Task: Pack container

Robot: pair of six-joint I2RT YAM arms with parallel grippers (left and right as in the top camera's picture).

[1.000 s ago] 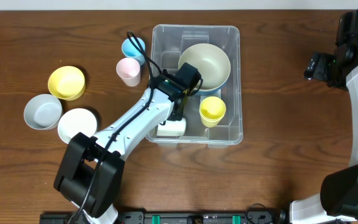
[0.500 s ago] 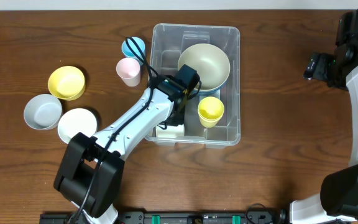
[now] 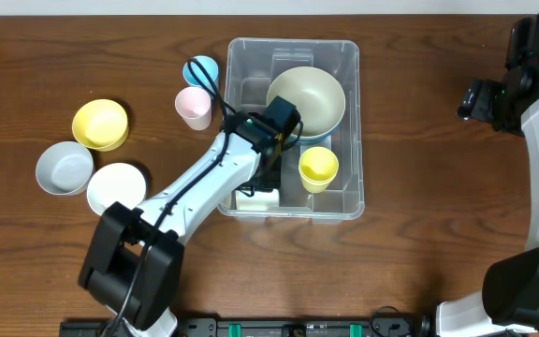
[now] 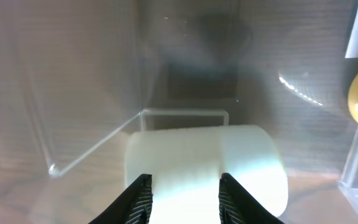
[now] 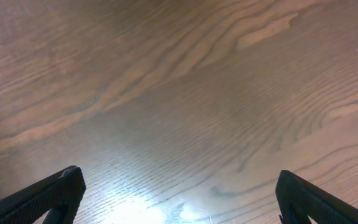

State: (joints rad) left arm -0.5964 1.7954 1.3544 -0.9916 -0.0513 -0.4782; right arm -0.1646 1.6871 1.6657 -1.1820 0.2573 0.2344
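The left end effector (image 4: 184, 190) grips a white cup (image 4: 247, 155) low in the near-left corner of the container (image 3: 248, 94), which sits mid-table (image 3: 419, 140). I'd release gently, then lift straight, avoiding the yellow cup (image 3: 319, 167). The right end effector (image 5: 179, 186) hangs spread.

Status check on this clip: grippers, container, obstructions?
Left gripper inside container, fingers astride white cup, grip unclear. Right gripper open over table, away from container. Container holds pale green bowl, yellow cup. Nothing in the way.

No readable text, no brand, nos. or signs on any item, all views
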